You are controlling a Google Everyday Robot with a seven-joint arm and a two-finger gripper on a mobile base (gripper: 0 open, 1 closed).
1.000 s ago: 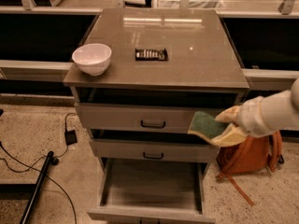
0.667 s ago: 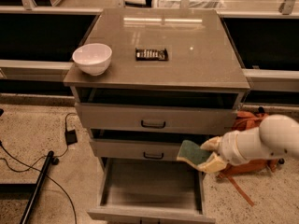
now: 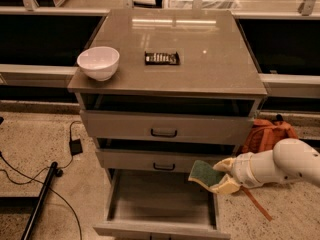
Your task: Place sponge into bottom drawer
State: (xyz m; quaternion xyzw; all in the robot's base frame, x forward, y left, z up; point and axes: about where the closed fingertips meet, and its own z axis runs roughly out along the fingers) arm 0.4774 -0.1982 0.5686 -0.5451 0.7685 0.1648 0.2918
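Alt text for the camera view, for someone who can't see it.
The gripper holds the sponge above the right side of the open bottom drawer of a grey cabinet. A white bowl and a dark packet sit on top.

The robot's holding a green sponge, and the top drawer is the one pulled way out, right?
Not quite. The end effector does hold the green sponge, but the drawer pulled way out is the bottom drawer, not the top one. The camera view shows the end effector low down, beside that open drawer.
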